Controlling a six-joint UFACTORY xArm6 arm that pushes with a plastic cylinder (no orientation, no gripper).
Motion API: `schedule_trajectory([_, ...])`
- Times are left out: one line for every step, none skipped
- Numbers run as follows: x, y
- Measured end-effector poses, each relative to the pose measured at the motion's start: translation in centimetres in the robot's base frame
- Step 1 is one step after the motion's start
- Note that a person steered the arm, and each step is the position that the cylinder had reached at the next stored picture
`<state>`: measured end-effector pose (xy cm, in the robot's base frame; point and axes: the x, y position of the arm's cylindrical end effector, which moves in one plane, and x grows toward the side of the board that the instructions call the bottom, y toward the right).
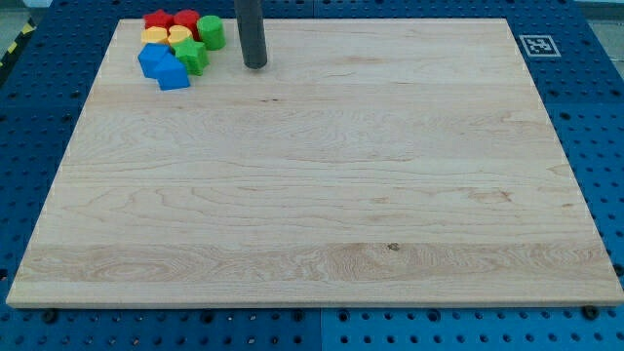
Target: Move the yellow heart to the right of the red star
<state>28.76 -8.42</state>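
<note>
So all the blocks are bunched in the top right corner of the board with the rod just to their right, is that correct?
Not quite. The camera view shows the blocks bunched in the top left corner of the wooden board, among them a green cylinder and blue blocks. My tip is indeed just to their right.

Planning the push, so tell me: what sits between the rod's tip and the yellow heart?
In the camera view, the green cylinder sits between my tip and the yellow heart, with a strip of bare board right beside the tip.
</note>
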Motion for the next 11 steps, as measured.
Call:
schedule_trajectory([0.0, 0.1])
schedule_trajectory([1.6, 2.8])
schedule_trajectory([6.1, 6.0])
schedule_trajectory([6.1, 6.1])
schedule_trajectory([7.4, 6.5])
schedule_trajectory([12.2, 7.0])
schedule_trajectory([17.3, 2.0])
schedule_trajectory([20.1, -7.6])
schedule_trajectory([20.2, -16.2])
schedule_trajectory([20.2, -19.0])
schedule_trajectory([20.2, -19.0])
